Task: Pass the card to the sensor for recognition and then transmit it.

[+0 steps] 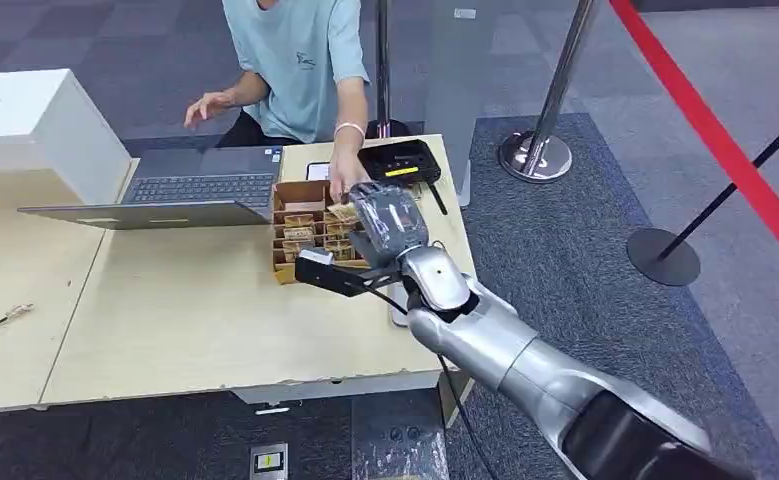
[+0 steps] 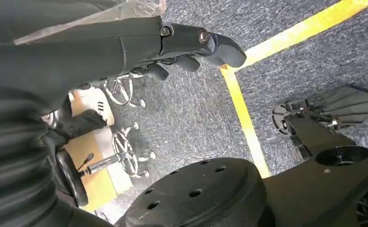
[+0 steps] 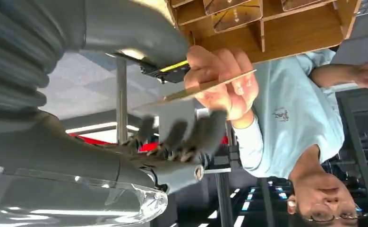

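While the card (image 3: 205,86) lies thin and flat between a person's fingertips, I see it edge-on from my right wrist, just beside my thumb (image 3: 139,33) and across from my dark fingers (image 3: 186,135). The person's hand (image 3: 222,78) pinches it from the far end. My thumb sits on one side of the card and my fingers on the other, blurred and apart from it; I cannot tell whether any part of my right hand (image 1: 390,220) touches the card, and I cannot tell whether that hand is gripping or loose.

From my head, my right hand hovers over the wooden compartment box (image 1: 300,225), with the person's hand (image 1: 343,180) just beside it at the box's far edge. The box holds small tan pieces in its slots. Beyond the box lies a black device with a yellow strip, and next to the box on its other side stands an open laptop (image 1: 190,190). All rest on a pale wooden table (image 1: 195,320). The person in the light blue shirt (image 1: 300,50) sits across the table from the box.

My left hand (image 2: 191,45) hangs over grey carpet with a yellow floor line (image 2: 243,113), its dark fingers open with nothing held.
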{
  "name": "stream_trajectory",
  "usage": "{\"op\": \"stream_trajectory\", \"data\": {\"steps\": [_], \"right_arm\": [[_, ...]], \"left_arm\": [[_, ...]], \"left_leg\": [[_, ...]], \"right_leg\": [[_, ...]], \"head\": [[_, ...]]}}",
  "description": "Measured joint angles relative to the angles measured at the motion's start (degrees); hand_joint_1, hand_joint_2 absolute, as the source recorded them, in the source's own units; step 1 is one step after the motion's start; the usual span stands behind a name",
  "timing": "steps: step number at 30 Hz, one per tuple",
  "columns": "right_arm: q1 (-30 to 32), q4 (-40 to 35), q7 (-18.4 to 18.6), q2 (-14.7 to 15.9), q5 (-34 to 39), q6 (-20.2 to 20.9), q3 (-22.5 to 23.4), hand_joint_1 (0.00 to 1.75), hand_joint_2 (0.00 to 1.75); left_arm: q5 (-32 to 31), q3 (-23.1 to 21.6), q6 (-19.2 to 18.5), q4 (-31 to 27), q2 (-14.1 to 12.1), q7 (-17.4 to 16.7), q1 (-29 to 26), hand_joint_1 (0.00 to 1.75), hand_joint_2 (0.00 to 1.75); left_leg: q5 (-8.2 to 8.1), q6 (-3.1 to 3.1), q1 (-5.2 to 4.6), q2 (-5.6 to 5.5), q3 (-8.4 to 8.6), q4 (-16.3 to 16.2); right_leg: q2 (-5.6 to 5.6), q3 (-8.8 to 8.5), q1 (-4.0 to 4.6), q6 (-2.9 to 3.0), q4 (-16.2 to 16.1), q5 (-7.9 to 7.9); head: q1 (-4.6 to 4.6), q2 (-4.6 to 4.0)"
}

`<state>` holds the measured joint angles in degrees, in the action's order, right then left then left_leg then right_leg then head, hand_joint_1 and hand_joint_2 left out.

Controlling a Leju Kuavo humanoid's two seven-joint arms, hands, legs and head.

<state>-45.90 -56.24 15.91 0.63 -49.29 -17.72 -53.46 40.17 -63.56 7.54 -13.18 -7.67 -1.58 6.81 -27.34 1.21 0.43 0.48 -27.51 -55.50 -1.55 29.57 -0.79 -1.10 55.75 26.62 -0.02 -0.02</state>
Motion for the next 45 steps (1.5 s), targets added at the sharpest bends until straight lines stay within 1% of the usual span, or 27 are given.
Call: {"op": "stream_trajectory", "data": {"steps": [19, 23, 27, 30, 34, 38, 40, 45], "right_arm": [[0.17, 0.09, -0.22, 0.07, 1.22, -0.35, 0.0, 1.75, 1.75], [0.51, 0.24, 1.2, 0.46, 1.25, -0.57, 0.09, 1.75, 1.75], [0.86, 0.85, 4.29, 1.36, 0.94, -1.12, 0.35, 1.75, 1.75], [1.31, 2.25, 6.8, 2.14, 1.09, -0.94, 1.18, 1.75, 1.75], [2.31, 5.02, 8.46, 2.93, 1.99, -0.59, 1.97, 1.75, 1.75], [3.44, 7.3, 9.07, 3.59, 2.3, -0.48, 2.58, 1.75, 1.75], [3.97, 8.5, 9.07, 3.65, 3.7, -0.2, 2.82, 1.75, 1.75], [5.29, 11.14, 8.29, 3.63, 6.51, 1.81, 3.06, 1.75, 1.75]], "left_arm": [[0.44, 0.0, -0.04, 0.0, 0.0, 0.02, 0.0, 0.0, 1.75], [0.57, 0.02, -0.02, 0.0, 0.0, 0.02, -0.02, 0.0, 1.75], [0.85, 0.02, 0.17, 0.0, 0.0, -0.09, -0.03, 0.0, 1.75], [1.01, 0.02, 0.2, 0.0, 0.0, -0.46, -0.06, 0.0, 1.75], [1.03, 0.02, 0.37, 0.0, 0.0, -0.57, -0.08, 0.0, 1.75], [1.03, 0.02, 0.39, 0.0, 0.02, -0.63, -0.1, 0.0, 1.75], [1.03, 0.02, 0.39, 0.0, 0.02, -0.81, -0.08, 0.0, 1.75], [1.05, 0.02, 0.57, 0.0, 0.02, -0.81, -0.09, 0.0, 1.75]], "left_leg": [[0.0, 0.0, 0.0, 0.01, 0.01, 0.0], [0.0, 0.0, 0.0, 0.02, 0.0, 0.0], [0.0, 0.0, -0.01, 0.02, -0.01, -0.01], [0.0, 0.0, -0.01, 0.02, -0.01, -0.01], [-0.01, 0.0, -0.01, 0.02, -0.01, -0.02], [-0.01, 0.0, -0.01, 0.02, -0.02, -0.02], [-0.01, 0.0, 0.0, 0.02, -0.01, -0.02], [-0.01, 0.0, 0.0, 0.02, -0.02, -0.02]], "right_leg": [[0.0, 0.02, 0.0, 0.0, 0.0, 0.0], [0.0, 0.03, 0.0, 0.0, 0.0, 0.0], [0.0, 0.04, 0.0, 0.0, -0.01, 0.0], [0.0, 0.04, 0.0, 0.0, -0.01, 0.0], [0.0, 0.05, 0.0, 0.0, -0.01, 0.0], [0.0, 0.06, 0.0, 0.0, -0.01, 0.0], [0.01, 0.06, 0.0, 0.0, -0.01, 0.0], [0.01, 0.06, 0.0, 0.0, -0.01, 0.0]], "head": [[0.0, 0.0], [0.0, 0.0], [0.0, 0.0], [0.0, 0.0], [0.0, 0.0], [0.0, 0.0], [0.0, 0.0], [0.0, 0.0]]}}
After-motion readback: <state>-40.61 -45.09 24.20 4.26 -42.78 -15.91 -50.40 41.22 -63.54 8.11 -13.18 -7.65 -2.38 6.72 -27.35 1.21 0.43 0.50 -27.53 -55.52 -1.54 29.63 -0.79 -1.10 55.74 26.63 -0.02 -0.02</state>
